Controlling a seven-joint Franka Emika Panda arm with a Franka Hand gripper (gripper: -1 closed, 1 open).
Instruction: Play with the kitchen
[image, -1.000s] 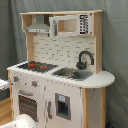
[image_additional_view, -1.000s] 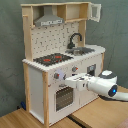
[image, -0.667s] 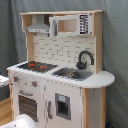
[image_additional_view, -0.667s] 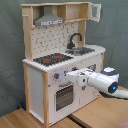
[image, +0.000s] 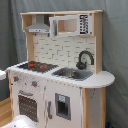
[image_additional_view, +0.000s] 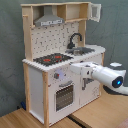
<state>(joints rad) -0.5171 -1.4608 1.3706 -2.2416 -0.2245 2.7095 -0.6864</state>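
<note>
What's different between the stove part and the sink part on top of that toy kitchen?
The stovetop is a flat black panel with red burners; the sink is a grey sunken basin. A curved black faucet rises behind the sink, while a grey hood hangs above the stovetop. Both sit side by side in the kitchen's white counter.

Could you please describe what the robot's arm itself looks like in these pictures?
In the second exterior view the arm is smooth, rounded and white, with a dark ring and a blue-lit spot at its near joint. It narrows toward the kitchen, ending in a pale gripper.
</note>
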